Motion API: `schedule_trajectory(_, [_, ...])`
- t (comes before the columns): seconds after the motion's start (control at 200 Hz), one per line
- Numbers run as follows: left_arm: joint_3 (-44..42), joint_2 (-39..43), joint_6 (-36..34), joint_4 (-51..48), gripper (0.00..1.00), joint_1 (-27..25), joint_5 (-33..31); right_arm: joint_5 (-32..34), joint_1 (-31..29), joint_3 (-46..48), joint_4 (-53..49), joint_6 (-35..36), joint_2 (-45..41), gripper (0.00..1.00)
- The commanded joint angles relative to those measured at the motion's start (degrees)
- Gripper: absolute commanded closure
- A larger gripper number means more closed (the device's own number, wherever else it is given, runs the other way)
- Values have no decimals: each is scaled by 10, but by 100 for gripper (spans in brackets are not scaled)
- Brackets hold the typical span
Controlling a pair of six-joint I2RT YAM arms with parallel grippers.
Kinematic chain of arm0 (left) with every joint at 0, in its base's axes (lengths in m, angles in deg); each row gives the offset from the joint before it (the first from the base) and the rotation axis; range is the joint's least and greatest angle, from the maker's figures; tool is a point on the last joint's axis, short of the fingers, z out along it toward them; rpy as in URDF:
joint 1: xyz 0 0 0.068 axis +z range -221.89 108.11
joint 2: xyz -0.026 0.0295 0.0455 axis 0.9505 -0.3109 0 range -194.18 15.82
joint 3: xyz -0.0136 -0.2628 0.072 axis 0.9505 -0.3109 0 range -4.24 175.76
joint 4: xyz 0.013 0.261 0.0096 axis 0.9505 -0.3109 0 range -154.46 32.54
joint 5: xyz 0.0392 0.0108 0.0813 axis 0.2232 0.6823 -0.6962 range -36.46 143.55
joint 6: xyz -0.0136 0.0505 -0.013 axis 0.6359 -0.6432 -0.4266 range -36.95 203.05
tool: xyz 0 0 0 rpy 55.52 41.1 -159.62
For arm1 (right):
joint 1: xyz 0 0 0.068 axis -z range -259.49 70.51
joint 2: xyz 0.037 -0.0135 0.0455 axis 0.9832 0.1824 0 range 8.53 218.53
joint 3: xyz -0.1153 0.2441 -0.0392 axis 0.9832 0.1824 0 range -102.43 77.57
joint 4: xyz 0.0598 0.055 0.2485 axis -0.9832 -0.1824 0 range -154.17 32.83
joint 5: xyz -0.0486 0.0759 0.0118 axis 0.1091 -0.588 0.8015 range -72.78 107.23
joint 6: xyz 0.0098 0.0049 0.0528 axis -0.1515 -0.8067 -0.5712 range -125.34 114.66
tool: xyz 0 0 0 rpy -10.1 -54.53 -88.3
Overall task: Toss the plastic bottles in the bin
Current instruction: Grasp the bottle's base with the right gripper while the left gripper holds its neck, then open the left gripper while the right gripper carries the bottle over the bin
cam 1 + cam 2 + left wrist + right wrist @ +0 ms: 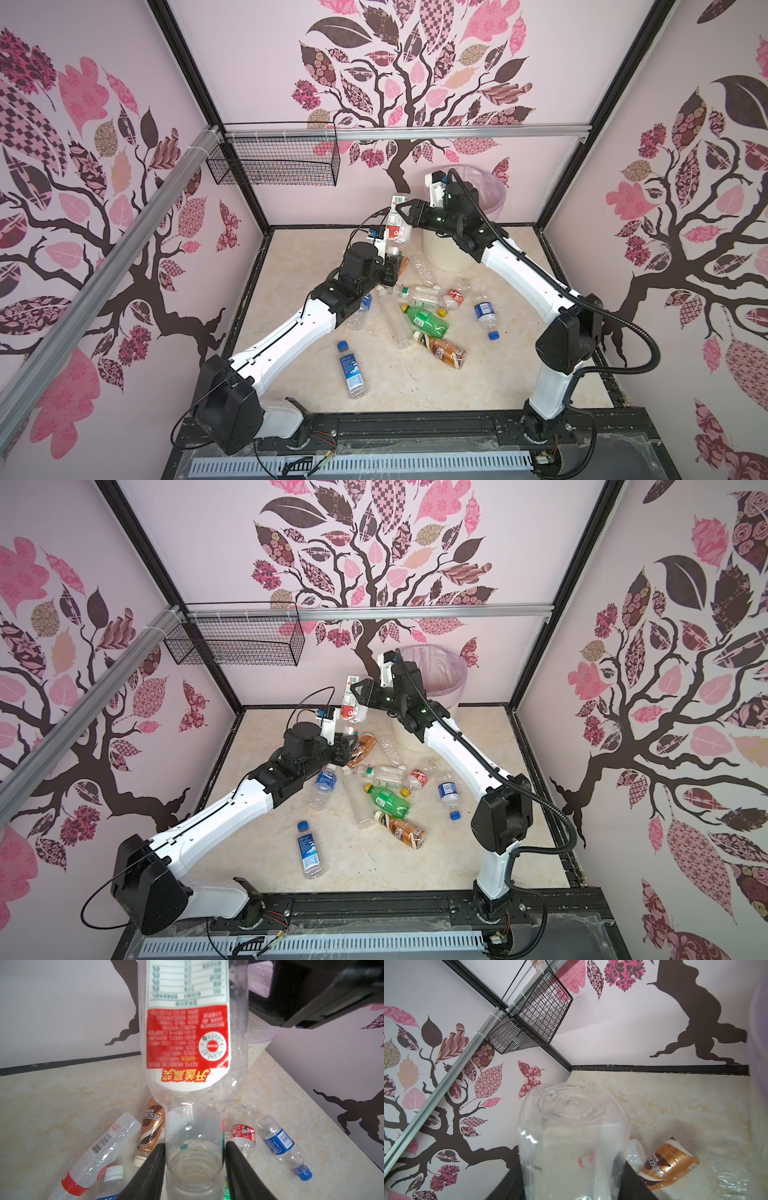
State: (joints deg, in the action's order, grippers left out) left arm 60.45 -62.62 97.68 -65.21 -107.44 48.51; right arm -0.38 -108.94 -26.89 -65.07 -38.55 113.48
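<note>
A clear bottle with a red and white label (395,229) (350,706) hangs above the floor, neck down, between both arms. My right gripper (401,210) (571,1167) is shut on its upper body, the base pointing away in the right wrist view. My left gripper (395,266) (194,1147) flanks the neck of that bottle (188,1043), and a thin gap shows beside one finger. The bin (440,254) (460,688), cream with a pale pink bag, stands behind the right arm. Several plastic bottles lie on the floor, among them a green one (426,320).
A black wire basket (274,160) hangs on the back wall at the left. Floor bottles include a brown-labelled one (444,352), a blue-labelled one (353,370) near the front and another (484,313) by the right arm. Patterned walls close in three sides.
</note>
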Motion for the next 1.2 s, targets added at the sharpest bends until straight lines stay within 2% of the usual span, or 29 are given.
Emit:
schedule_trajectory(0.0, [-11,12,-7,12,47,0,-9,7,-2,-4,11,5,-3,56])
schedule_trajectory(0.375, [-4,5,-6,1,41,0,-19,13,-1,40,41,8,-19,60])
schedule_trajectory(0.49, [2,2,-1,-7,37,0,-21,23,-2,45,47,13,-24,61])
schedule_trajectory(0.705, [5,5,7,-11,28,1,-16,39,-1,38,35,39,-40,62])
schedule_trajectory(0.84, [3,13,11,-11,14,1,-16,49,-1,38,39,53,-48,62])
schedule_trajectory(0.935, [0,23,12,-10,2,1,-17,71,-1,16,19,76,-47,63])
schedule_trajectory(1.195, [5,46,14,-2,2,5,-10,191,2,-108,-50,192,-70,63])
